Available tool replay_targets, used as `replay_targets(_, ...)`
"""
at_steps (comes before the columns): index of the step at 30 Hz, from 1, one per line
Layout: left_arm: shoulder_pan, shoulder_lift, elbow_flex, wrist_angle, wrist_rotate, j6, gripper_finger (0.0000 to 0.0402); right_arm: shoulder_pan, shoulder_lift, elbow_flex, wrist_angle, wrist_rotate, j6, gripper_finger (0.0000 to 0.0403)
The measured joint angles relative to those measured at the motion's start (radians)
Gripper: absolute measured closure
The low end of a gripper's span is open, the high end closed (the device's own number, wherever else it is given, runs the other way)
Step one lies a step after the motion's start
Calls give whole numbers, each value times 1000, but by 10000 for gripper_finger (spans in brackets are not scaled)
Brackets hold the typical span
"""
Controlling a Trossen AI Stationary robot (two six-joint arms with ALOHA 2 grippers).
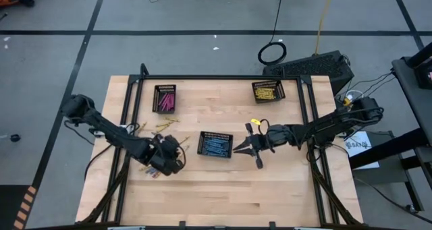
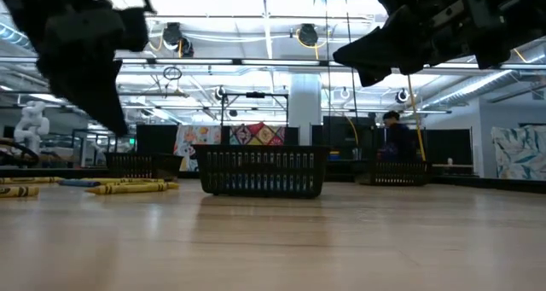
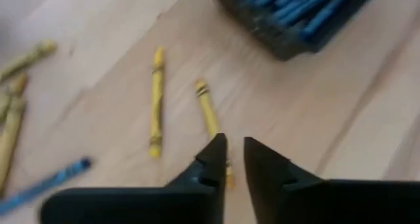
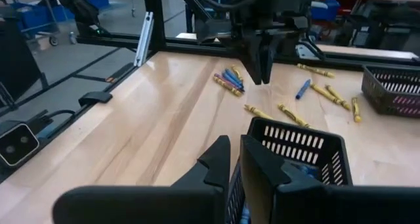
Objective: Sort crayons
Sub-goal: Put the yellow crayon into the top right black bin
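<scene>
left gripper [image 3: 235,152] hangs low with jaws slightly parted; right gripper [image 4: 235,159] hovers, jaws nearly closed.

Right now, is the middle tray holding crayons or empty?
Holding crayons: the middle tray shows blue crayons lying inside it in the high and left wrist views.

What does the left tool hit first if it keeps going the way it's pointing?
Most likely the yellow crayon lying on the table right beyond the left tool; its near end passes under the slightly parted tips. Height above the wood is hard to judge. The tray of blue crayons lies farther on.
</scene>
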Motion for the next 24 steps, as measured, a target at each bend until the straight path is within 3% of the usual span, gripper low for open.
replay_targets(8,-42,99,-78,88,-23,-49,220,0,0,0,2,0,0,380)
replay_targets(13,-44,235,-78,153,-98,-45,196,0,0,0,1,0,0,380)
replay_targets(18,-52,315,-69,204,-125,-24,225,0,0,0,4,-2,0,380)
replay_targets(24,-78,317,-69,142,-98,-50,351,0,-16,0,-5,-4,-9,380)
